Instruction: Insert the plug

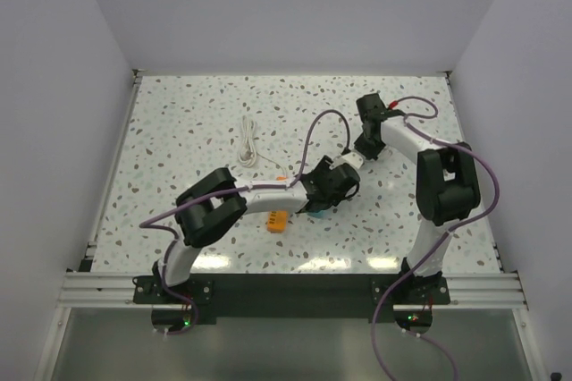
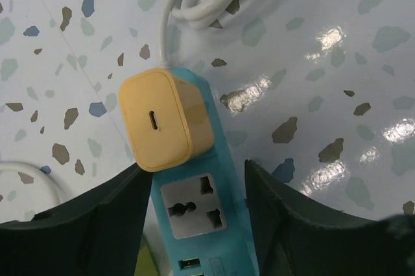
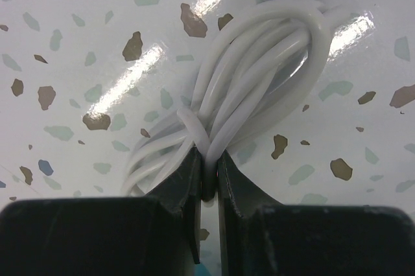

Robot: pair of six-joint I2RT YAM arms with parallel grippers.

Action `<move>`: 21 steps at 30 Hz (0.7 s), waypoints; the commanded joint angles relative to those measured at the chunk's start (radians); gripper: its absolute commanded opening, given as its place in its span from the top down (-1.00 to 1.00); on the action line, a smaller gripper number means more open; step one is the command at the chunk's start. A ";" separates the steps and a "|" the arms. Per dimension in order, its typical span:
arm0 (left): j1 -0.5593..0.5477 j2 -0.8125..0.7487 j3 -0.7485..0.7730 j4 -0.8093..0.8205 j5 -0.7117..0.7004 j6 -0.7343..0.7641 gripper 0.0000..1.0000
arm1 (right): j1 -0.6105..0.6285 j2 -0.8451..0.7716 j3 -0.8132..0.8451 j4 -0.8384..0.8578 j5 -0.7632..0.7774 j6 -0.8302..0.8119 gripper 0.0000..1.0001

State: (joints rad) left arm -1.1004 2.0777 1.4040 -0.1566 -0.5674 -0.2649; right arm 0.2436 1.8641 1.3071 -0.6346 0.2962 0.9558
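Observation:
In the left wrist view, the yellow-tan plug [image 2: 165,120] sits in the far socket of a teal power strip [image 2: 224,159], with its USB port facing the camera. My left gripper [image 2: 194,164] is open. Its fingers [image 2: 97,218] straddle the strip just in front of the plug, and the left one is close to the plug's corner. The near socket [image 2: 192,206] is empty. From above, the left gripper [image 1: 322,191] hides the plug. My right gripper [image 3: 207,159] is shut on the strip's white coiled cable [image 3: 259,75], which lies on the table.
An orange power strip [image 1: 277,220] lies just left of the teal strip [image 1: 315,213]. Its white coiled cable [image 1: 248,144] lies further back. The right gripper [image 1: 355,157] is close behind the left one. White walls enclose the speckled table.

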 commanded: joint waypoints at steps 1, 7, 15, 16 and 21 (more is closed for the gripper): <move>0.022 -0.045 -0.022 -0.055 0.067 0.009 -0.31 | -0.006 0.021 0.066 0.013 0.000 0.012 1.00; 0.053 -0.197 -0.074 -0.023 0.106 0.032 -0.82 | -0.010 0.049 0.122 0.013 -0.005 0.024 1.00; 0.100 -0.445 -0.115 -0.128 0.148 -0.016 -1.00 | -0.036 0.136 0.267 0.007 0.014 0.035 1.00; 0.112 -0.450 -0.111 -0.155 0.215 -0.045 -1.00 | -0.038 0.151 0.296 0.010 0.018 0.020 1.00; 0.203 -0.458 -0.125 -0.276 0.423 -0.086 -1.00 | -0.040 0.158 0.339 0.026 0.086 -0.104 1.00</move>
State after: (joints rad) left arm -0.9321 1.6070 1.3006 -0.3080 -0.2909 -0.3084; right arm 0.2081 2.0380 1.5864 -0.6441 0.3168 0.9314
